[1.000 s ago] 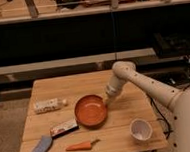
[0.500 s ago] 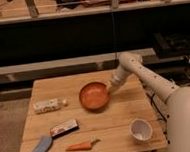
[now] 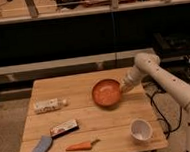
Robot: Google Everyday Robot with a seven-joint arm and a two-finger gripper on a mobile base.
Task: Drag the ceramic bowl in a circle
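Note:
The ceramic bowl [image 3: 107,93] is a wide, shallow, orange-red dish with a darker rim. It sits on the wooden table [image 3: 82,122], right of the middle and toward the far side. My gripper [image 3: 122,88] is at the bowl's right rim, at the end of my white arm [image 3: 161,79], which reaches in from the right. The gripper touches the rim.
A white cup [image 3: 140,129] stands near the front right corner. A small bottle [image 3: 47,105] lies at the left. A snack bar [image 3: 63,127], a blue-grey sponge [image 3: 41,148] and a carrot [image 3: 80,146] lie along the front. A dark shelf unit stands behind the table.
The bowl has moved right and toward the far side of the table, and my gripper has moved with it at its right rim.

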